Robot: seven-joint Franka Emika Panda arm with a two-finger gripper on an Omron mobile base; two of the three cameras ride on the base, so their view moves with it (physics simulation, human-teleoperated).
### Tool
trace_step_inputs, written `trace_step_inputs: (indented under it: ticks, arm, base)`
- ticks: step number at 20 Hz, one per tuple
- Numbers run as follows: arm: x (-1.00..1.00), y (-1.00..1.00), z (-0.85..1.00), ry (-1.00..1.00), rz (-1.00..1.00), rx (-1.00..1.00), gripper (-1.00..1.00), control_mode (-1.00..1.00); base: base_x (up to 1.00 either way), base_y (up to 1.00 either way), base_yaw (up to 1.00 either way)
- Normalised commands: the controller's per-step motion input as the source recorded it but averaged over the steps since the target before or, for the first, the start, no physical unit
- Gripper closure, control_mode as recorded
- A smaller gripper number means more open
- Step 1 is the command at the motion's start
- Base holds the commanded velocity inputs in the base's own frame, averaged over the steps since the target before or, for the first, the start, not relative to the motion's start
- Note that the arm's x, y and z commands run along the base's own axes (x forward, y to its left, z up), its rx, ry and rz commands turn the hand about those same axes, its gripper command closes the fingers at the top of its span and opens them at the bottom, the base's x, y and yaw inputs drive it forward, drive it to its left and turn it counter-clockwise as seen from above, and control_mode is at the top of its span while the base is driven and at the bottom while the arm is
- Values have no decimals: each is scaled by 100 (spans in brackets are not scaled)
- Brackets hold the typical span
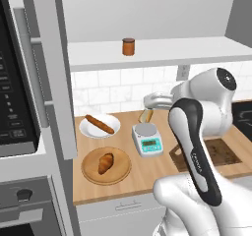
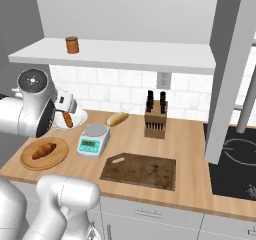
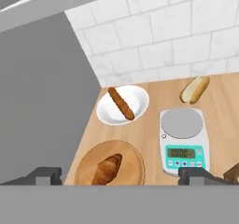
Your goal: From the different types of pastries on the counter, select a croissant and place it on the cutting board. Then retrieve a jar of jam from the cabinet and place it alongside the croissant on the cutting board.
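The croissant (image 1: 105, 163), a small plump golden-brown ridged pastry, lay on a round light-wood plate (image 1: 88, 173) near the front left of the wooden counter (image 2: 185, 139). Just beyond it a long thin brown stick pastry (image 1: 100, 124) rested in a white dish (image 1: 86, 129), and a pale yellowish bun (image 2: 117, 119) lay further right, by the tiled wall. A white kitchen scale (image 2: 93, 139) stood between the plate and the dark brown wooden cutting board (image 2: 140, 170). The small reddish-brown jar of jam (image 2: 72, 45) stood on the shelf of the pale grey-white cabinet (image 2: 125, 54).

The gripper (image 3: 120, 175) hung above the plate with its fingertips (image 3: 44, 175) set wide apart and nothing between them.

In the hand view the croissant's long axis ran from the near left to the far right, slightly tilted. Judging from this, the picking step would go best if the hand descended straight over the croissant's plump middle, turned so the fingers closed across its narrow width, clear of the plate rim.
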Motion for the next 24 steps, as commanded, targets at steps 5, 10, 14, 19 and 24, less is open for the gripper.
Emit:
trace_step_inputs:
  ticks: [5, 10, 14, 19, 24]
  arm:
    - [-1, 19, 45, -8, 4, -2, -100, -100]
    - [-18, 13, 75, 0, 5, -1, -100, -100]
    - [-6, 16, 73, 1, 2, -1, -100, -100]
    - [0, 22, 59, 9, 0, -3, -100, -100]
    - [0, 6, 30, -2, 1, -9, -100, -100]
  base:
    - [0, 0, 0]
    - [0, 0, 0]
    - [0, 0, 0]
    - [0, 0, 0]
    - [0, 0, 0]
